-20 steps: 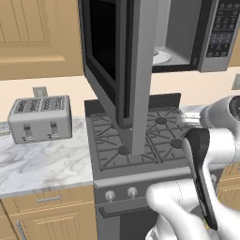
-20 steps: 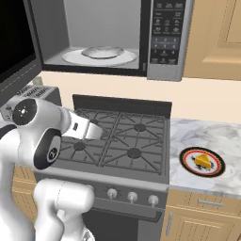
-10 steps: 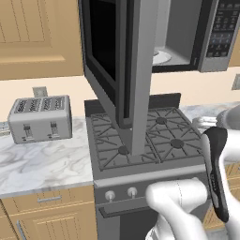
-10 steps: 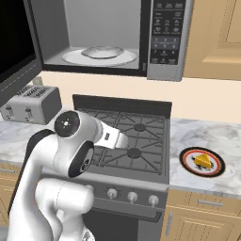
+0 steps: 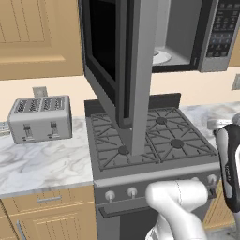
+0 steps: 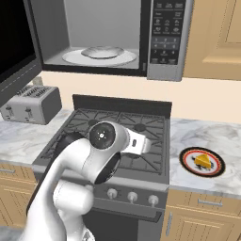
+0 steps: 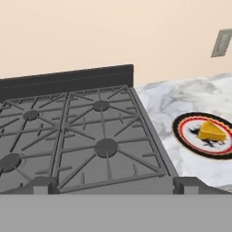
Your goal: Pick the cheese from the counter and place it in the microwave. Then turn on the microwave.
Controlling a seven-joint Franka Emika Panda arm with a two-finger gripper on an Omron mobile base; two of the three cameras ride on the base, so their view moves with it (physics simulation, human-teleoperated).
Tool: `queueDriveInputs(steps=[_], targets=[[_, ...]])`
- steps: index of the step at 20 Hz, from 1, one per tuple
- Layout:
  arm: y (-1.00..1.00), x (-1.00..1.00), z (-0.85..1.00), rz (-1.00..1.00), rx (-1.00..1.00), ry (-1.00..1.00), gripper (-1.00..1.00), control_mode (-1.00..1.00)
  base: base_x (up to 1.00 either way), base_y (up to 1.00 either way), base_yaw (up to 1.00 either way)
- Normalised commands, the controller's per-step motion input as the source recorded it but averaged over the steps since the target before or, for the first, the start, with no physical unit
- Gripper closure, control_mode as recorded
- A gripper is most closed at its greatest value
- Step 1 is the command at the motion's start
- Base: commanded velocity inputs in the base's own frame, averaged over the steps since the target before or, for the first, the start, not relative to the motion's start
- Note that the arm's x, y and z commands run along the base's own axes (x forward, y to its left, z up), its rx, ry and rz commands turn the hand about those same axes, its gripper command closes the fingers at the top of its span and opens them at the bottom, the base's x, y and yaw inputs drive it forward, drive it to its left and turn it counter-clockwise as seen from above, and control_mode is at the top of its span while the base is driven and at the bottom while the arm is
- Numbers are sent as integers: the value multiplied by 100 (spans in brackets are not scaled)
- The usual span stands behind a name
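Observation:
The cheese [image 6: 203, 160] is a small yellow-orange wedge lying on a round white plate [image 6: 188, 162] with a black and red rim, on the marble counter [image 6: 202, 134] right of the stove. In the hand view the cheese [image 7: 212, 131] sits at the right, on the plate [image 7: 180, 131]. My gripper [image 7: 116, 186] is open, its tips wide apart with nothing between them, hovering over the stove's front right corner, left of the cheese and apart from it. The microwave [image 6: 167, 42] hangs above the stove with its door [image 5: 108, 51] swung wide open and a white turntable [image 6: 99, 55] inside.
A black gas stove [image 6: 141, 117] with grates lies under the microwave. A silver toaster [image 5: 40, 117] stands on the left counter [image 5: 42, 159]. The open door juts out over the stove's left half. A wall outlet [image 7: 222, 43] sits above the right counter.
My arm has swung from the left side over to the right, across the front of the stove toward the plate. The gripper stayed open. Cheese and microwave door have not moved.

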Motion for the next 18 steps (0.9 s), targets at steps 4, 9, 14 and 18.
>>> queueDriveInputs(steps=[4,9,14,18], targets=[[-42,7,-5,11,0,0,-100,-100,0,0,0],[-38,0,-12,11,0,0,-100,-100,0,0,0],[-42,0,-6,10,0,2,-100,-100,0,0,0],[-30,15,0,4,1,7,-100,-100,0,0,0]])
